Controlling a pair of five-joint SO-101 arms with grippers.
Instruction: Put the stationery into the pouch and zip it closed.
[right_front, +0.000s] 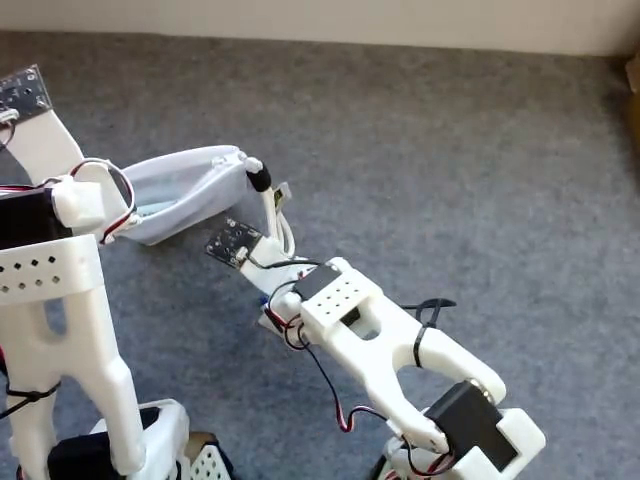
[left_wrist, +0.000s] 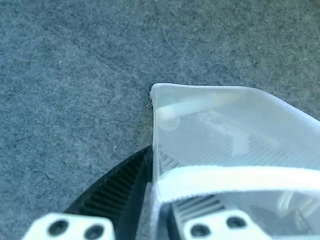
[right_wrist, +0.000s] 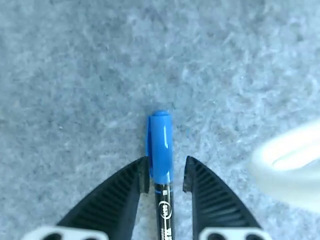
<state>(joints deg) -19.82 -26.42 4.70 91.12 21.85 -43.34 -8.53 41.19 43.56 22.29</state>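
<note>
The pen (right_wrist: 160, 140) lies between the right gripper's (right_wrist: 166, 172) parted fingers; one touches its cap. The left gripper (left_wrist: 159, 177) clamps the pouch (left_wrist: 225, 130).

You work on a grey carpet (right_front: 470, 170) with a short, flecked pile. A black pen (right_wrist: 161, 150) with a blue cap lies flat on it. The translucent pouch (right_front: 185, 195) is near the pen; you cannot tell whether its underside rests on the carpet.
</note>
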